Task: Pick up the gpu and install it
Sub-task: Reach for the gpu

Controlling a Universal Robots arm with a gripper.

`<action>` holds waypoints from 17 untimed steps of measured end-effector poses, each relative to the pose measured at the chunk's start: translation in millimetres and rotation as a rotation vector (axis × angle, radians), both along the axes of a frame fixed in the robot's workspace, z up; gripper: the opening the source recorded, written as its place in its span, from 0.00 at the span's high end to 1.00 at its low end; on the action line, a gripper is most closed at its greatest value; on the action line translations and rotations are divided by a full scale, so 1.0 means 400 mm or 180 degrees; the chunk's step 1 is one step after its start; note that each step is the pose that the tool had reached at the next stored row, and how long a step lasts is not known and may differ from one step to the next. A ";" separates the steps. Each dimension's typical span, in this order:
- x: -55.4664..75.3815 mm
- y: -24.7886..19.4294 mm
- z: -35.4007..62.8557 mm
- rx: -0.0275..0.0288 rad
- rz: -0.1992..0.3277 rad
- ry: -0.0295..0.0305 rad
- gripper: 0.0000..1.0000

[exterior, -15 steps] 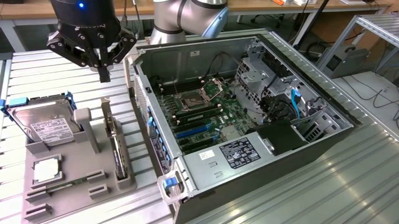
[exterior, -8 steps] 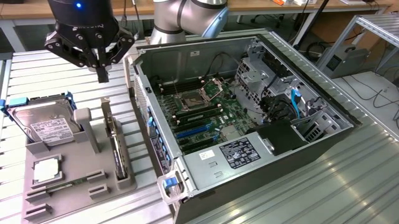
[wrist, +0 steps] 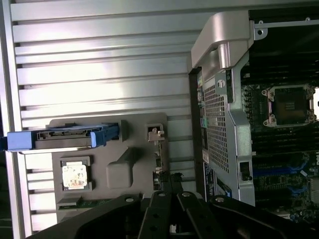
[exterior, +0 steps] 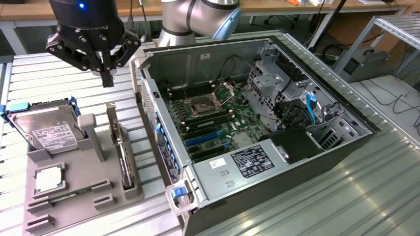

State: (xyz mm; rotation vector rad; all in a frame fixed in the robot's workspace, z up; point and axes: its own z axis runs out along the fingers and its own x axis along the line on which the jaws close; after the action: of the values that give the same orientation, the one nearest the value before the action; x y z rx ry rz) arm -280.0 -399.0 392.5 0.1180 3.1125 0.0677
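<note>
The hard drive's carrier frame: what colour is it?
The carrier frame is blue, seen best in the wrist view.

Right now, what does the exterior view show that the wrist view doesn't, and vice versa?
Exterior view: the arm's silver body, the labelled power supply, a blue cable. Wrist view: the case's perforated outer panel more clearly. Both: the shut, empty end effector, the gray holder with the gpu, hard drive and processor chip, and the motherboard socket.
</note>
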 end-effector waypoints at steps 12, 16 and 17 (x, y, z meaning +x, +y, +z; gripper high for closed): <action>0.000 -0.039 0.000 0.0000 0.0000 0.0000 0.89; 0.000 -0.056 0.000 0.0000 0.0000 0.0000 0.89; 0.000 -0.063 0.000 0.0000 0.0000 0.0000 0.89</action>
State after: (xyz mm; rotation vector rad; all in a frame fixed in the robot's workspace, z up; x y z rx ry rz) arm -280.0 -424.3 392.5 0.1181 3.1125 0.0676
